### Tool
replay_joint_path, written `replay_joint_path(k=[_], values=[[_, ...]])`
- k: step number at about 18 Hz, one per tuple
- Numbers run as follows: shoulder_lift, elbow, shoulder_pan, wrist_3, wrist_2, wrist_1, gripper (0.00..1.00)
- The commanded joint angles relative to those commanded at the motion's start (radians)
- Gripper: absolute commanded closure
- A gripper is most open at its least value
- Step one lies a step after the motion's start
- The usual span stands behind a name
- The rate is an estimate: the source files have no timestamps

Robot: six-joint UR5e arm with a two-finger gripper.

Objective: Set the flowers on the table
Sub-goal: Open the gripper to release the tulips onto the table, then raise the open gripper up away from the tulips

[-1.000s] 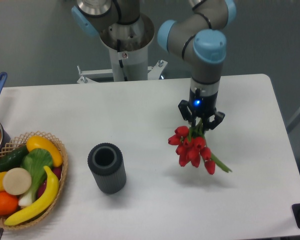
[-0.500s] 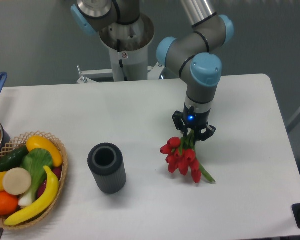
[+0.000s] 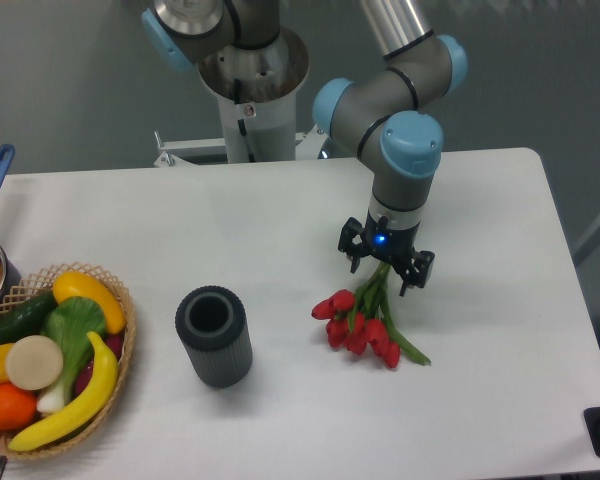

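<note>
Letting go: gripper (image 3: 386, 262) has spread its jaws, and the flowers (image 3: 361, 322) have dropped onto the tabletop (image 3: 500, 330).
They lie just below the gripper; placing looks done.

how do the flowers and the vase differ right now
The flowers lie flat on the table; the vase stands upright. The flowers are red with green stems; the vase is plain dark grey and ribbed. The flowers sit right under the gripper, whose jaws are spread; the vase stands apart, nothing near it. Both rest on the table.
</note>
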Motion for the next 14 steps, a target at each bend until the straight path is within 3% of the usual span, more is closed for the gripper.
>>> replay_joint_path(k=[3,6,8,10,14], values=[[0.015,0.057,0.014,-0.006,0.015,-0.005,0.00],[0.092,0.040,0.066,0.011,0.000,-0.032,0.00],[0.127,0.028,0.074,0.090,0.003,-0.069,0.00],[0.170,0.029,0.112,0.167,0.003,-0.118,0.00],[0.242,0.042,0.213,0.372,-0.024,-0.276,0.00]])
